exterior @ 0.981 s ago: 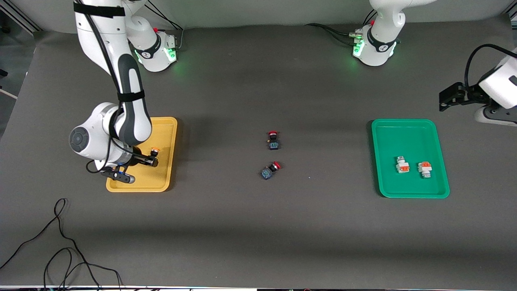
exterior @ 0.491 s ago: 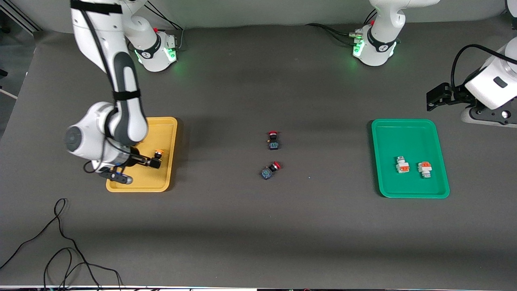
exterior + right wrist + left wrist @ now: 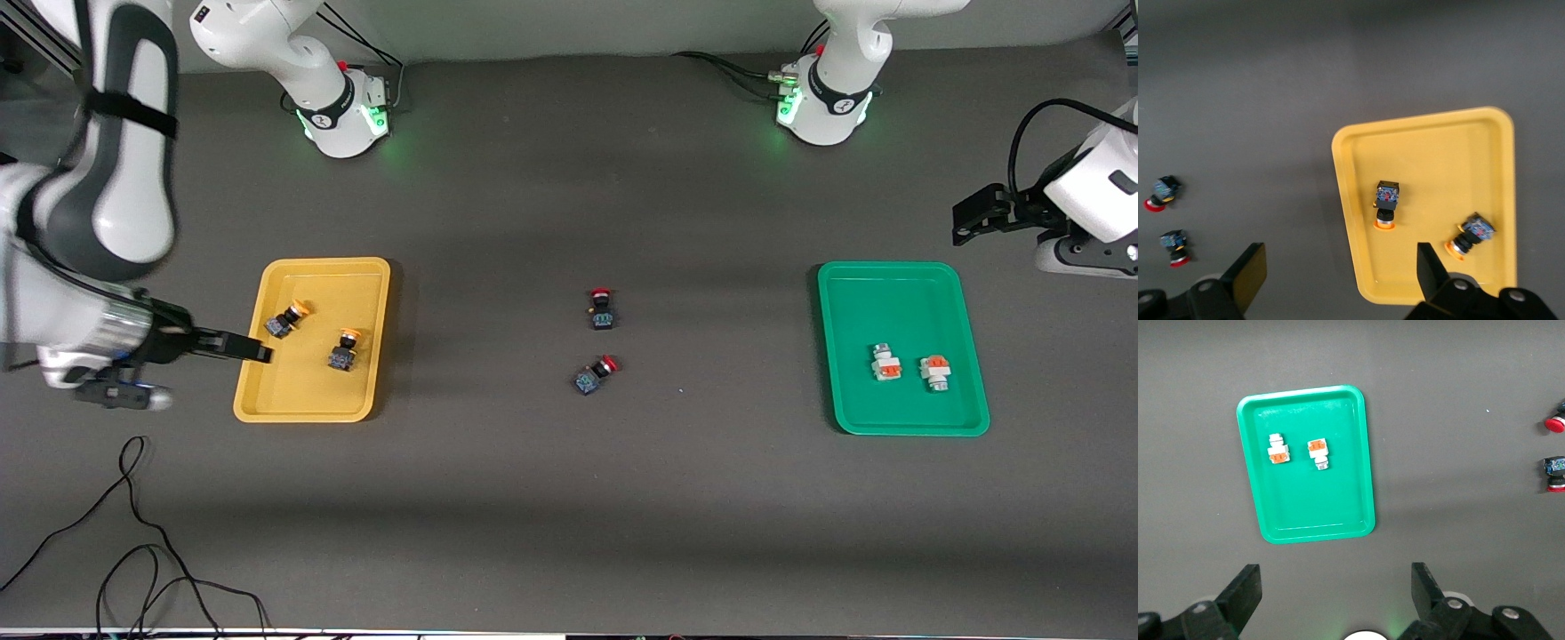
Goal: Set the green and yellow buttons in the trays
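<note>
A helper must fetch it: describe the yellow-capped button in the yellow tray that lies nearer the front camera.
Find the yellow tray toward the right arm's end of the table. Two black-bodied, yellow-capped buttons lie inside. Take the nearer one; its neighbour lies farther from the camera.

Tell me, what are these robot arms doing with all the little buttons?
They are sorting buttons into trays. The yellow tray holds two yellow-capped buttons, and the green tray holds two white buttons with orange blocks. The right gripper hangs open over the yellow tray's edge, holding nothing. The left gripper waits open near the green tray. Two red-capped buttons lie on the table between the trays.
</note>
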Available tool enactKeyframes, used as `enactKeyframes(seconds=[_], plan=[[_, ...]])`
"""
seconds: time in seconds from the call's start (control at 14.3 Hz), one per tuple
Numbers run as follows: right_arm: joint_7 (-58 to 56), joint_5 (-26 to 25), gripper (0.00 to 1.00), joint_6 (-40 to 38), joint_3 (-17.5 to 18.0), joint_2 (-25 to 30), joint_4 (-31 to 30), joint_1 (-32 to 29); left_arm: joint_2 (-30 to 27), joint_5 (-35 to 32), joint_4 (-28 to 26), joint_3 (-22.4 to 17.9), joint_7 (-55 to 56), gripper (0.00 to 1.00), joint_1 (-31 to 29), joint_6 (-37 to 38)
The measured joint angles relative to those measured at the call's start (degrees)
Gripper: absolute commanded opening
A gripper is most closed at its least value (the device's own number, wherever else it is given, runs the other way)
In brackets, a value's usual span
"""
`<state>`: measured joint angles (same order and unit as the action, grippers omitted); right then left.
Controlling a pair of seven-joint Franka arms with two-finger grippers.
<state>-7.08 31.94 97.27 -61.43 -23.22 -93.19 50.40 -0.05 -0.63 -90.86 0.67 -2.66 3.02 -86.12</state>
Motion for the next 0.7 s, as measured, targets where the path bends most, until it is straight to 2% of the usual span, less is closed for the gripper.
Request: enactKeyframes(seconds=[0.28,0.42,0.49,0.56,0.7], plan=[[0.0,-0.5,1.00,-9.8,-3.9,0.3,9.1,0.0,0.0,0.0,0.0,-0.5,0.0,1.00,0.2,0.0],[0.6,-3.0,1.00,-11.1,-3.5,2.2,10.5,-0.7,-0.1,0.0,0.0,-0.5,0.0,1.00,0.3,0.0],[1.0,-6.3,1.00,-11.5,-1.0,4.3,10.7,-2.4,-0.1,0.0,0.0,-0.5,0.0,1.00,0.3,0.0],[2.4,-10.0,1.00,-11.9,4.0,6.9,10.8,-5.7,-0.1,0.0,0.0,-0.5,0.0,1.00,0.3,0.0],[7.0,-16.4,1.00,-12.2,17.5,12.2,10.6,-15.6,-0.1,0.0,0.0,-0.6,0.0,1.00,0.4,0.0]])
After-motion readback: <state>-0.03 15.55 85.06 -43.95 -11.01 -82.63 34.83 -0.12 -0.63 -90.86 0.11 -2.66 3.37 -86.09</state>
